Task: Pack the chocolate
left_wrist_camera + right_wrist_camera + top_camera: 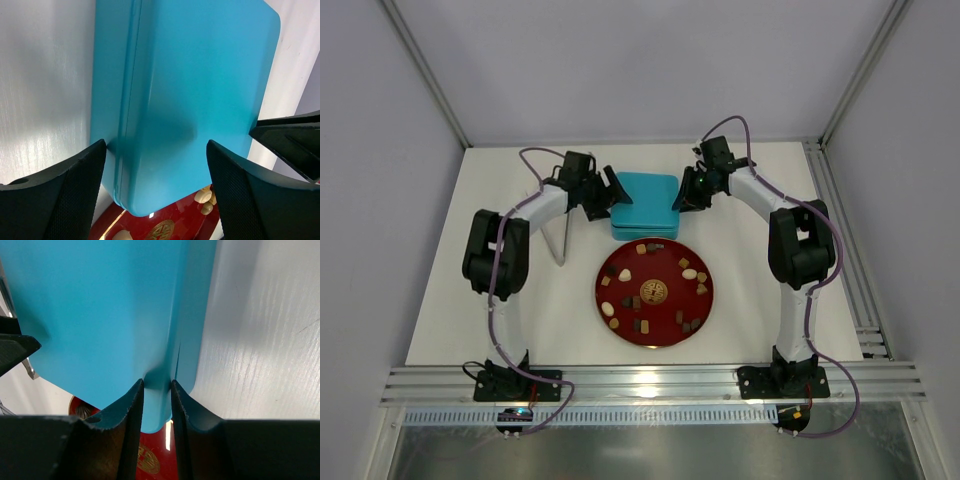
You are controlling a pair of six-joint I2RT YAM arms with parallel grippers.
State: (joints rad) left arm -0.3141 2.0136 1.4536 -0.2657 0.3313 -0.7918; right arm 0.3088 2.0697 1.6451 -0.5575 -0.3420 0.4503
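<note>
The white worktop [520, 300] fills the middle of the top view. Both arms reach from the bottom edge toward the frame centre.

A teal box [645, 203], closed, lies at the centre. The left gripper [613, 197] is at its left edge and the right gripper [682, 193] at its right edge.

A round red plate [620, 270] lies directly below the box in the frame. Its upper rim meets the lower edge of the box.

**Left gripper** [155, 185]: the jaws are spread wide. One finger stands beside the box's side wall, the other over the lid. Neither finger visibly presses on the box [190, 90].

**Right gripper** [154, 400]: the jaws are pressed onto the thin side rim of the box [100, 315], pinching it between the fingertips.

**Chocolate** [642, 248]: brown, tan and cream pieces lie scattered around the plate, ringing a gold disc [653, 290] at its centre. All pieces lie below both grippers in the frame, apart from them. The topmost pieces are near the box's lower edge. In the left wrist view, cream pieces [202, 196] show on the plate [185, 222] beyond the box corner.
</note>
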